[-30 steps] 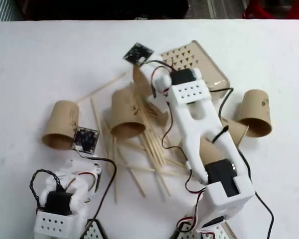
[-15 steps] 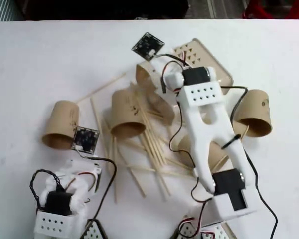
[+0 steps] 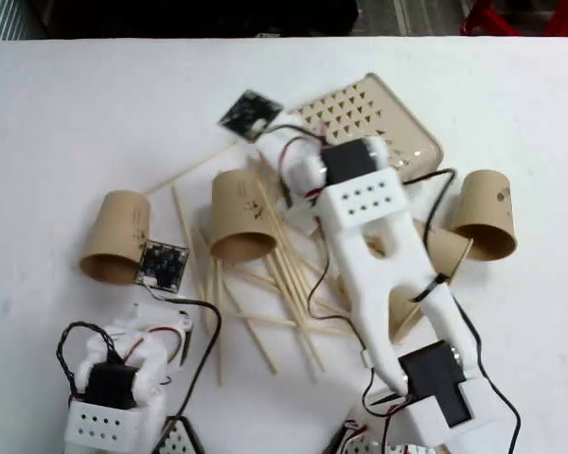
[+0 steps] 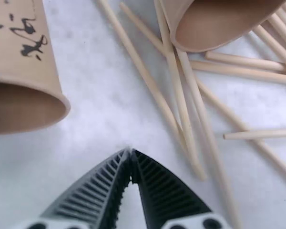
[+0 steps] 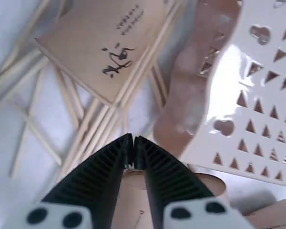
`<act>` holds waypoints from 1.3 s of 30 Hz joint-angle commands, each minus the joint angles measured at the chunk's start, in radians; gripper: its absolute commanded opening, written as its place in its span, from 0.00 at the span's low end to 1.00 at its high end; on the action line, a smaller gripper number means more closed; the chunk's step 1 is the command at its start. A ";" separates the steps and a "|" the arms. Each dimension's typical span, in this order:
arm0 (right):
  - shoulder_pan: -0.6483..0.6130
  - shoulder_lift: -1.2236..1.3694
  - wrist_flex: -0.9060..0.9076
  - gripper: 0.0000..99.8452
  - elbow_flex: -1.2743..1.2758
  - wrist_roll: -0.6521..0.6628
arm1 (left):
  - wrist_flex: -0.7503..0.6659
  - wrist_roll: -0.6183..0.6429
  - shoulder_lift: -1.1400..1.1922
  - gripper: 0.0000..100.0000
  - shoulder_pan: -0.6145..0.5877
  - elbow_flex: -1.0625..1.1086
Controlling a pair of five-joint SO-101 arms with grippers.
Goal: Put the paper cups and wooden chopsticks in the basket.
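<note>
Several wooden chopsticks (image 3: pixel 286 276) lie scattered mid-table. Paper cups lie on their sides: one at the left (image 3: pixel 116 236), one in the middle (image 3: pixel 239 216), one at the right (image 3: pixel 483 214), and another (image 3: pixel 443 252) partly hidden under the right arm. The beige perforated basket (image 3: pixel 390 125) sits behind them. My right gripper (image 5: pixel 133 139) is shut, hovering between the middle cup (image 5: pixel 102 50) and the basket wall (image 5: pixel 250 90), with a squashed cup (image 5: pixel 190 95) against the basket and a cup surface (image 5: pixel 136 200) beneath it. My left gripper (image 4: pixel 130 152) is shut above bare table, between the left cup (image 4: pixel 21 81) and the middle cup (image 4: pixel 219 24).
The left arm's base (image 3: pixel 109 397) sits at the front left corner and the right arm (image 3: pixel 379 255) stretches diagonally from the front right. Black cables trail by both bases. Open white table lies at the back left and far right.
The right arm swung right toward the basket, then back left and slightly nearer. The cup seen by its gripper earlier is now hidden under it. The left arm stayed still.
</note>
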 commanded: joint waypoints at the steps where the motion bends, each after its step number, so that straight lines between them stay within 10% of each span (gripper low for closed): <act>1: -0.050 -0.044 -0.074 0.02 0.081 -0.044 | 0.005 -0.009 -0.010 0.02 0.007 -0.005; 14: 0.236 -0.042 -0.513 0.02 0.423 -0.038 | 0.005 -0.008 -0.010 0.02 0.005 -0.005; 24: 0.404 -0.054 -0.510 0.02 0.417 0.069 | 0.005 -0.008 -0.010 0.02 0.005 -0.005; 39: 0.337 -0.415 -0.303 0.21 0.436 0.209 | 0.005 -0.008 -0.010 0.02 0.007 -0.005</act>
